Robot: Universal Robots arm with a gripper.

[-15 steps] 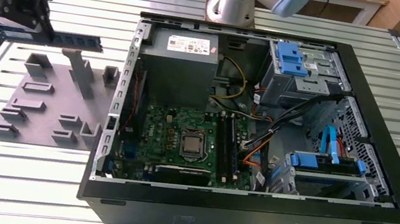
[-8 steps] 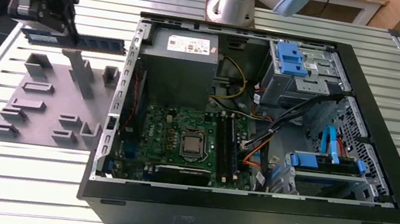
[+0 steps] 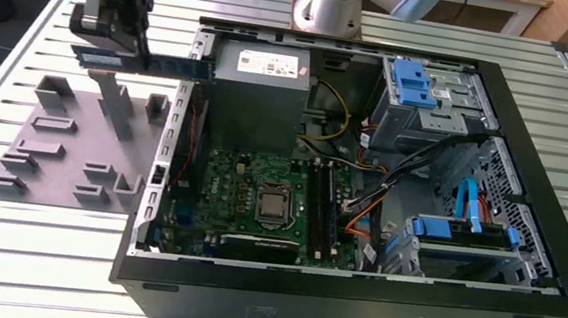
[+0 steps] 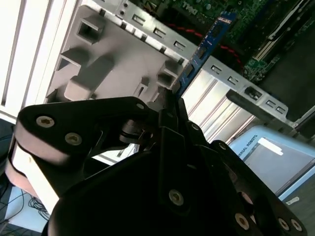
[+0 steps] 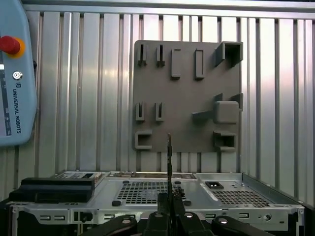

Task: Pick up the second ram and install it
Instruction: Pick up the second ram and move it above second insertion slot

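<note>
The second ram [image 3: 146, 62] is a thin blue-green stick, lifted and lying level in the air, over the gap between the grey fixture plate [image 3: 61, 143] and the open computer case [image 3: 553, 165]. My gripper [image 3: 138, 53] is shut on it from above, near its middle. In the second wrist view the ram [image 4: 206, 46] sticks out past the fingers [image 4: 165, 110] towards the case wall. It appears edge-on [image 5: 169, 157] in the first wrist view, above the gripper [image 5: 169, 201]. The green motherboard [image 3: 258, 176] with its long black slots [image 3: 324, 207] lies inside the case.
A grey power supply [image 3: 261, 71], blue drive brackets [image 3: 419, 82] and loose cables [image 3: 396, 167] crowd the case interior. The arm's base [image 3: 330, 1] stands behind the case. A teach pendant [image 5: 15, 73] lies on the slatted table [image 5: 74, 73]. The fixture's upright blocks [image 3: 117, 105] rise below the ram.
</note>
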